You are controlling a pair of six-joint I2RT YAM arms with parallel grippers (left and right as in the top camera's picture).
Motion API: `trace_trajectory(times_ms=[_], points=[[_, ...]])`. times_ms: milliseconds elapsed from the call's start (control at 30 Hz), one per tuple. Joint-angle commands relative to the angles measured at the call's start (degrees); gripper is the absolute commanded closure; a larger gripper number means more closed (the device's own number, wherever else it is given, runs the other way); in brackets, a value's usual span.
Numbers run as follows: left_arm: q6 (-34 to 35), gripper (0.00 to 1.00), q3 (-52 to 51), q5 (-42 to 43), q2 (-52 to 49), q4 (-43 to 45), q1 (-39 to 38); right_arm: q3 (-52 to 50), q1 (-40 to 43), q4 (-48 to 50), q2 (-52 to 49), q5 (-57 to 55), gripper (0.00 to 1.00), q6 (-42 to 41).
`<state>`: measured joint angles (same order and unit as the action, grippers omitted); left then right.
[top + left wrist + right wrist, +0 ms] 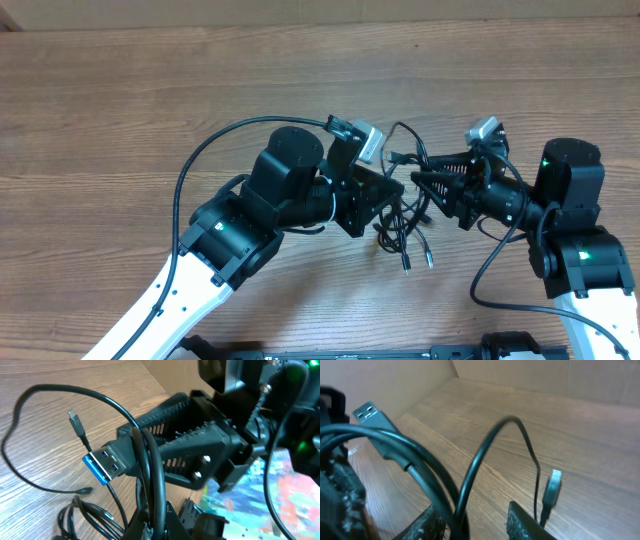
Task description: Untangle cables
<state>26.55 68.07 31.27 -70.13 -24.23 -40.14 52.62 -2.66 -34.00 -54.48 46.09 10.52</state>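
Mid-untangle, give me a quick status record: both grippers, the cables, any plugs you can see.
left gripper: shut on the cables, several strands pinched together
right gripper: open, one of the cables arching up between its fingers
cables: tangled clump between both grippers, two ends trailing toward the robot
USB plug: blue insert, sticking out near the left gripper's hold
table: wood grain

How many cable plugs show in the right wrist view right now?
2. One wide flat plug is at upper left, above the thick dark loop; one small plug hangs at lower right. Others may be hidden in the tangle outside this view.
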Motion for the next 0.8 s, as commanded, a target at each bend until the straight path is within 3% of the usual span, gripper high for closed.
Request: trace_trajectory(times_ms=[0, 167, 333, 600, 767], points=[[-2.38, 0.96, 1.16, 3.67, 1.14, 0.46, 0.0, 1.03, 0.15, 0.57, 0.79, 0.2, 0.79, 1.57], [-1.36, 0.96, 1.16, -3.1, 1.14, -0.15, 0.0, 1.03, 0.15, 0.46, 0.79, 1.01, 0.91, 1.55], [6.75, 0.96, 1.16, -17.79, 1.14, -3.02, 0.0, 1.03, 0.15, -0.74, 0.79, 2.69, 0.94, 1.57], [14.43, 0.96, 1.16, -27.61, 1.14, -4.28, 0.0, 1.03, 0.15, -3.69, 0.79, 3.17, 0.96, 1.6], [14.86, 0.94, 1.16, -32.26, 1.14, -4.26, 0.02, 1.03, 0.15, -4.76, 0.79, 4.11, 0.96, 2.03]])
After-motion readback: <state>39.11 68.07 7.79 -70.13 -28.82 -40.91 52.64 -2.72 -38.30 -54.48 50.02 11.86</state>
